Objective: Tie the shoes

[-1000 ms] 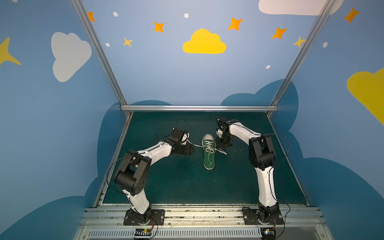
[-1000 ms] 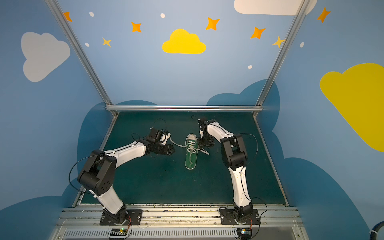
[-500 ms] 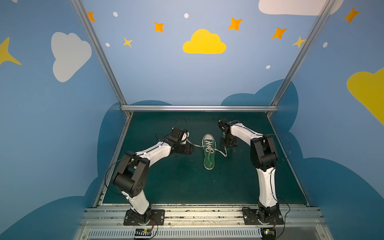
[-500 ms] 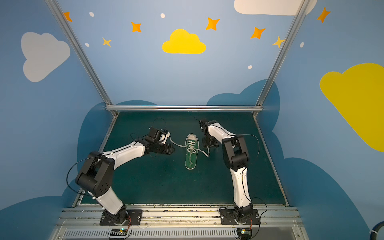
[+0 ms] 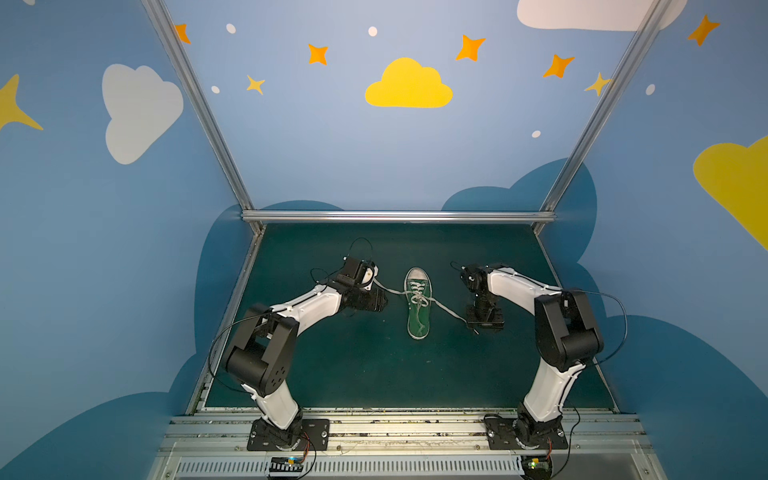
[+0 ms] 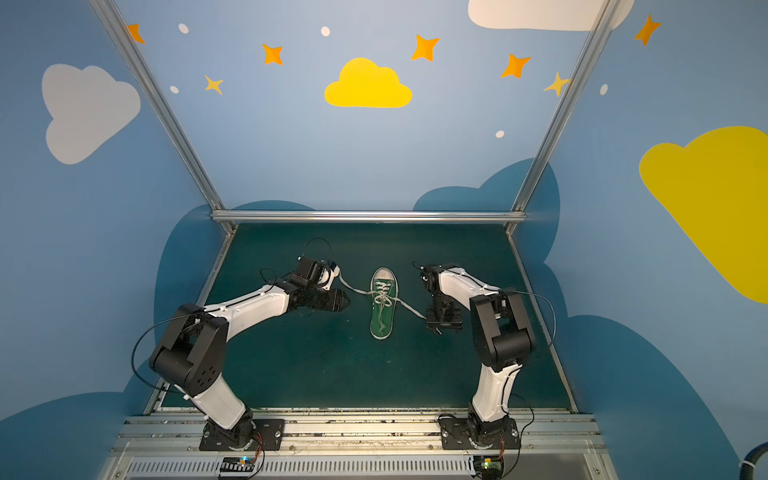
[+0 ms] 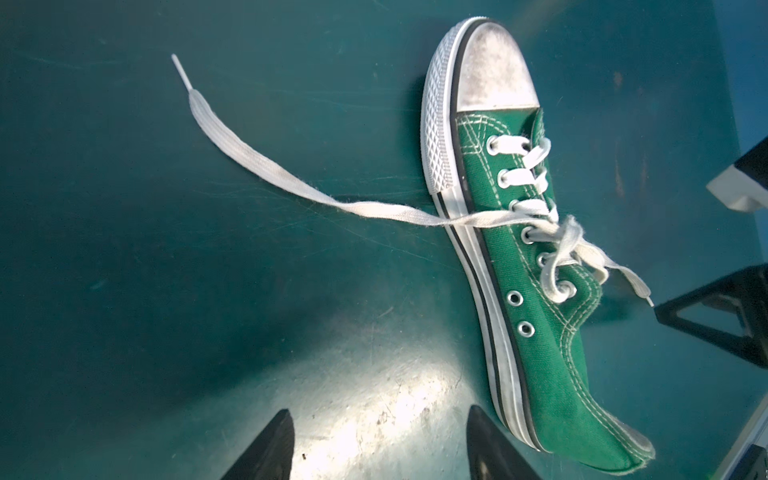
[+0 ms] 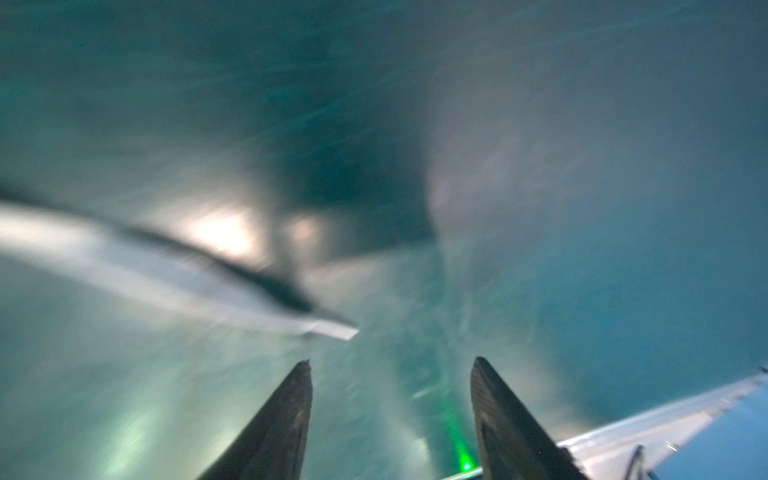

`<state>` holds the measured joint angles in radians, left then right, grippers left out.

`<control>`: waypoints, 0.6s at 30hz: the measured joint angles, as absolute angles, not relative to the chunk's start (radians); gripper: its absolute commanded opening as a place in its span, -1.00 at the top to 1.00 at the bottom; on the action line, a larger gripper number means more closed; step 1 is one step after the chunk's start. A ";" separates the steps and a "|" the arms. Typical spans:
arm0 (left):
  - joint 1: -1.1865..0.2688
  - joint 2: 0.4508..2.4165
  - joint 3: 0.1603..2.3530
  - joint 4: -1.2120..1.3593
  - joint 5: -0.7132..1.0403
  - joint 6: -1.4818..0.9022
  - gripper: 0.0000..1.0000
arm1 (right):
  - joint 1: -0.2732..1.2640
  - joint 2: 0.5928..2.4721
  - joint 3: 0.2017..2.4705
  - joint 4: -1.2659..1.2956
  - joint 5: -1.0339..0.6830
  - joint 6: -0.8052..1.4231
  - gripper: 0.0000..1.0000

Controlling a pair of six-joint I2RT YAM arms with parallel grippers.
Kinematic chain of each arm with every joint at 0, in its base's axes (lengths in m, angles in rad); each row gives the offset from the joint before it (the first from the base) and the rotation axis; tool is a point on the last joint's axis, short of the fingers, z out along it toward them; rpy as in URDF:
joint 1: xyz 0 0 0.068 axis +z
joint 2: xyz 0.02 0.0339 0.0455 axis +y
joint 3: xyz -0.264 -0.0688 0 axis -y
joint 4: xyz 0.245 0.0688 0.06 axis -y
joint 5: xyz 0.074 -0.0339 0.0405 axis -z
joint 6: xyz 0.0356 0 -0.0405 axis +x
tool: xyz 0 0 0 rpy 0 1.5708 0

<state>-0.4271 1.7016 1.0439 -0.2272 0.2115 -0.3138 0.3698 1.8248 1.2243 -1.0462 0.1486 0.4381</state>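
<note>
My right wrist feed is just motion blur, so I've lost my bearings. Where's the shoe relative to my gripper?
Observer: In both top views the green sneaker lies on the mat, toe pointing to the far side, just left of your right gripper.
Operator: Is a bow tied yet?
Observer: No. The left wrist view shows the laces only crossed over the tongue, with both ends trailing loose.
Operator: Is the other arm holding anything?
Observer: No. The left gripper is open and empty, and the left lace end lies flat on the mat ahead of it.
</note>
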 measured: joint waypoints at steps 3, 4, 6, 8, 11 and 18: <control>-0.427 1.698 1.044 -0.228 0.212 -0.315 -0.32 | 0.381 1.764 1.224 -1.038 0.095 0.422 -0.16; -0.427 1.694 1.043 -0.228 0.212 -0.315 -0.32 | 0.381 1.747 1.225 -1.034 0.078 0.408 -0.12; -0.427 1.685 1.043 -0.229 0.213 -0.315 -0.32 | 0.381 1.734 1.230 -1.035 0.051 0.377 -0.06; -0.427 1.679 1.043 -0.229 0.213 -0.315 -0.32 | 0.381 1.745 1.248 -1.030 0.030 0.338 -0.02; -0.427 1.678 1.043 -0.230 0.213 -0.316 -0.32 | 0.381 1.784 1.283 -1.025 0.012 0.283 0.05; -0.427 1.678 1.043 -0.230 0.213 -0.320 -0.31 | 0.372 1.881 1.306 -0.990 0.004 0.219 0.25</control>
